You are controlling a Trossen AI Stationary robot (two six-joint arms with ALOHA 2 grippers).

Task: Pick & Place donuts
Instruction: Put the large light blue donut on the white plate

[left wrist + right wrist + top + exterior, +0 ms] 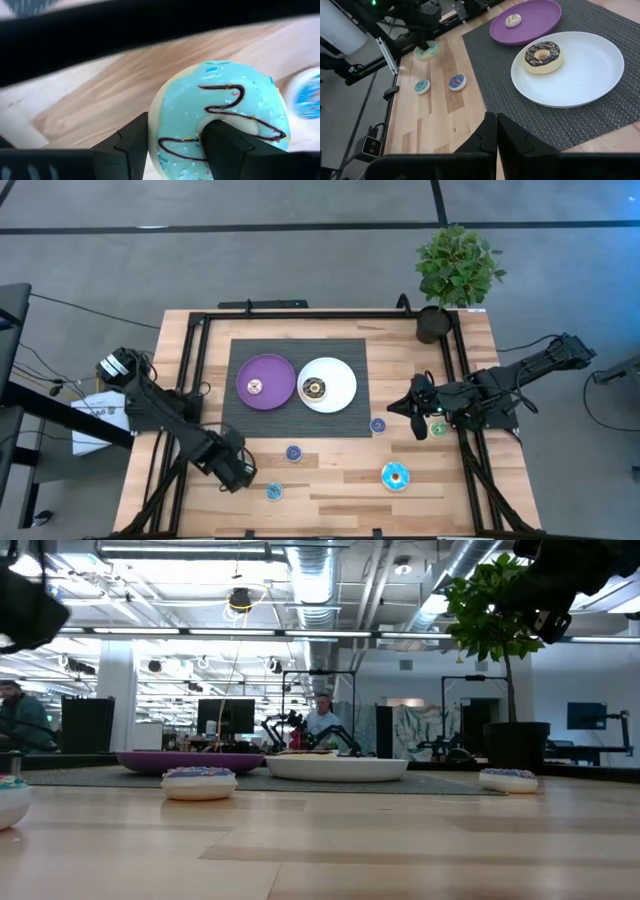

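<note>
- Left gripper: fingers clamped across the rim of a cyan-iced donut, one finger through its hole, at the table's 7 o'clock corner.
- Right gripper: fingers pressed together, empty, at 3 o'clock.

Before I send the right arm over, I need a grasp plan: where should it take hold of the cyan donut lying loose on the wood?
Take the cyan donut across one side of its ring: one finger in the hole, one outside the rim, coming straight down. It lies flat on the bare wood, hole up, with nothing touching it.
</note>
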